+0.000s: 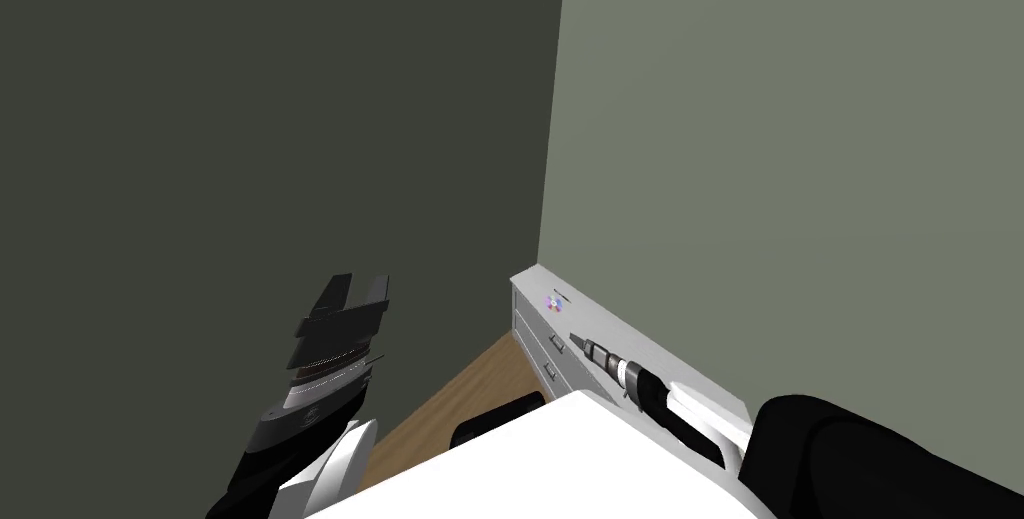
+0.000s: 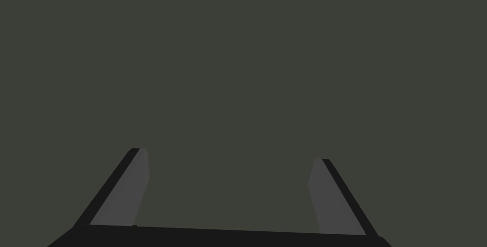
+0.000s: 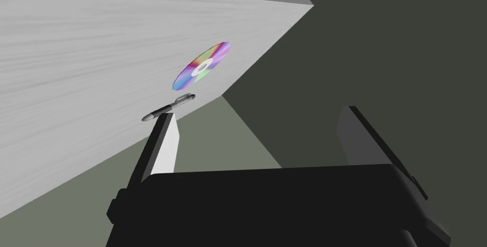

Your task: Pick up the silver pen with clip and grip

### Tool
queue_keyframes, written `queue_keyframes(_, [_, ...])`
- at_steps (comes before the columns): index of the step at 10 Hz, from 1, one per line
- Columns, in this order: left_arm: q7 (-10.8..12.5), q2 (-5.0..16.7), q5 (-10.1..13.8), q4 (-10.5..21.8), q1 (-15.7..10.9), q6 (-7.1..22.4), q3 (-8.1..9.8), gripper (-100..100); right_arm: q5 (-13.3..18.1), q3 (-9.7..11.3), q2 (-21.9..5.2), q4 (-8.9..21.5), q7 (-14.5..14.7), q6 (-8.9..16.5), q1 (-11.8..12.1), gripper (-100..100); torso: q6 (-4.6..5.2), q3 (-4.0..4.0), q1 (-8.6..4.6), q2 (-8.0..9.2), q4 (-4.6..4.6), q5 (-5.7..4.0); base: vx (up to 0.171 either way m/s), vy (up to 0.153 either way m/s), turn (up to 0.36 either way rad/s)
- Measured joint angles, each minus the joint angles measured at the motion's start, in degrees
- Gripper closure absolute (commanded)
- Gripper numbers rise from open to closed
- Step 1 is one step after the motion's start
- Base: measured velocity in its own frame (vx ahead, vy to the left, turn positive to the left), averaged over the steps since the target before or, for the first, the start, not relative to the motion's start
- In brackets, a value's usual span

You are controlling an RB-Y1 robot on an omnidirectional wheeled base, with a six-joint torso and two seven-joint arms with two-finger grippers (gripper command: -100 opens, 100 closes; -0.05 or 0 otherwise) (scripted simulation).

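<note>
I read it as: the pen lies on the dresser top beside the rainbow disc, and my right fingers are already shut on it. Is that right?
Not quite. The pen does lie on the dresser top beside the rainbow disc, but the right fingers are open and hold nothing. The pen lies beyond them, near one fingertip. The right wrist view shows this.

glossy silver pen (image 3: 169, 107), iridescent disc (image 3: 202, 66), faintly grained white cabinet top (image 3: 71, 68)
</note>
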Motion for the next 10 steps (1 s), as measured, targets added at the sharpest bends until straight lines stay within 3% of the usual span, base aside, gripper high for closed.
queue_keyframes(1, [0.0, 0.0, 0.0, 0.0, 0.0, 0.0, -0.01, 0, 1.2, 0.4, -2.2, 0.2, -1.4, 0.7, 0.9, -100, -0.08, -0.01, 0.02, -0.03, 0.0, 0.01, 0.015, -0.007, 0.192])
queue_keyframes(5, [0.0, 0.0, 0.0, 0.0, 0.0, 0.0, 0.0, 0, 5.2, 1.7, -7.0, 6.2, -4.6, -0.5, 1.0, -100, -0.05, -0.06, 0.03, -0.11, -0.02, 0.0, 0.034, 0.002, 0.325])
queue_keyframes(6, [0.0, 0.0, 0.0, 0.0, 0.0, 0.0, 0.0, 0, 6.6, 2.2, -9.9, 7.6, -6.7, -0.6, 1.4, -100, -0.06, -0.11, 0.04, -0.2, -0.04, 0.02, 0.049, -0.003, 0.29])
queue_keyframes(10, [0.0, 0.0, 0.0, 0.0, 0.0, 0.0, 0.0, 0, 11.3, 3.6, -13.3, 14.3, -9.1, -1.9, 2.2, -100, -0.04, -0.11, 0.01, -0.2, -0.04, 0.0, 0.045, -0.016, 0.242])
